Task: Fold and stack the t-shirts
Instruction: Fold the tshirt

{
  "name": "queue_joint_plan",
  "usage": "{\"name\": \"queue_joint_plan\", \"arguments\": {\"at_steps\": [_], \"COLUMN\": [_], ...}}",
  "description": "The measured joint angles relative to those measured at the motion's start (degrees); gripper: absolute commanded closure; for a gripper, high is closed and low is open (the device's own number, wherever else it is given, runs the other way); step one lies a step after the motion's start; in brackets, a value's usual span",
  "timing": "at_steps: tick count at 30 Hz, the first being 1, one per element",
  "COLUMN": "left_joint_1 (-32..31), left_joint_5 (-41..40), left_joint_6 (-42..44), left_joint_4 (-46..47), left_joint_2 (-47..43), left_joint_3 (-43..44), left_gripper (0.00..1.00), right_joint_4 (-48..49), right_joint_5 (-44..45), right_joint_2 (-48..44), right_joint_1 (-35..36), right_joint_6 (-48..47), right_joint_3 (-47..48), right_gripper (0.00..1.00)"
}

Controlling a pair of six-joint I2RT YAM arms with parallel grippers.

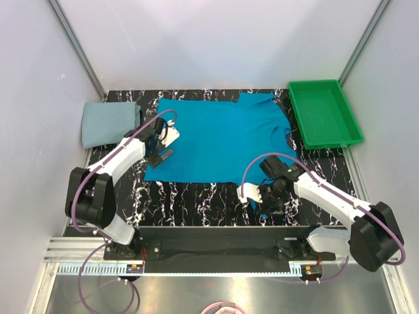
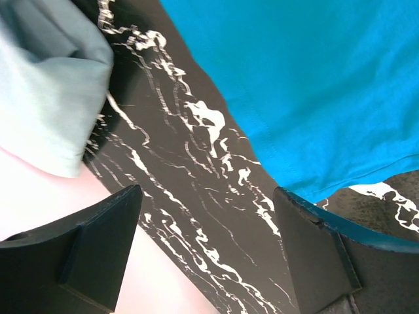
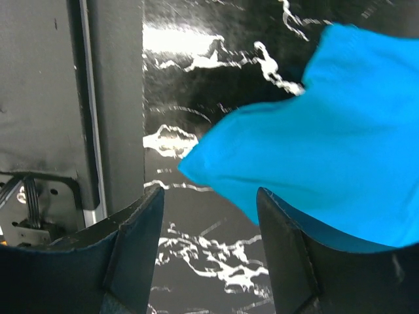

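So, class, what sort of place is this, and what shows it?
Probably a robot lab cell, not a home: white panels enclose a black marbled table, two robot arms are bolted at its near edge, and a teal t-shirt lies spread out.

The teal t-shirt (image 1: 216, 140) and the pale grey-blue t-shirt (image 1: 108, 123) are soft, matt cloth, the table (image 1: 190, 196) is glossy black with white marble veining, and the green tray (image 1: 324, 114) is smooth, slightly shiny plastic.

A corner of the teal t-shirt (image 3: 314, 157) is seen lying on the black marbled bench (image 3: 196, 85). Just below that corner, the fingers (image 3: 131, 252) are held apart, nothing clasped. Left of it, a grey metal rail (image 3: 39, 98) is seen.
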Motion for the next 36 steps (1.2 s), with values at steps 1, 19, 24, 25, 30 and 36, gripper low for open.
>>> {"name": "queue_joint_plan", "arguments": {"at_steps": [1,19,24,25,30,36], "left_joint_1": [0.0,0.0,0.0,0.0,0.0,0.0], "left_joint_5": [-0.1,-1.0,-1.0,-1.0,-1.0,-1.0], "left_joint_6": [-0.2,-3.7,-4.5,-4.7,-5.4,-4.9], "left_joint_4": [-0.1,-3.3,-4.6,-4.6,-4.7,-4.2], "left_joint_2": [0.6,1.5,1.5,1.4,1.1,-0.7], "left_joint_3": [0.0,3.7,4.4,4.5,4.5,2.9], "left_gripper": [0.13,0.13,0.13,0.13,0.13,0.13], "right_joint_4": [0.5,7.3,8.3,8.6,10.5,9.2], "right_joint_5": [0.0,1.3,4.2,4.8,7.5,10.0], "right_joint_2": [0.6,10.3,12.9,13.2,14.2,14.5], "right_joint_1": [0.6,4.7,5.1,5.2,5.4,5.4], "right_joint_6": [0.2,5.0,7.2,7.6,9.2,11.2], "right_joint_3": [-0.2,-2.6,-1.5,-1.3,-0.7,0.1], "right_gripper": [0.35,0.34,0.51,0.54,0.8,0.97]}}
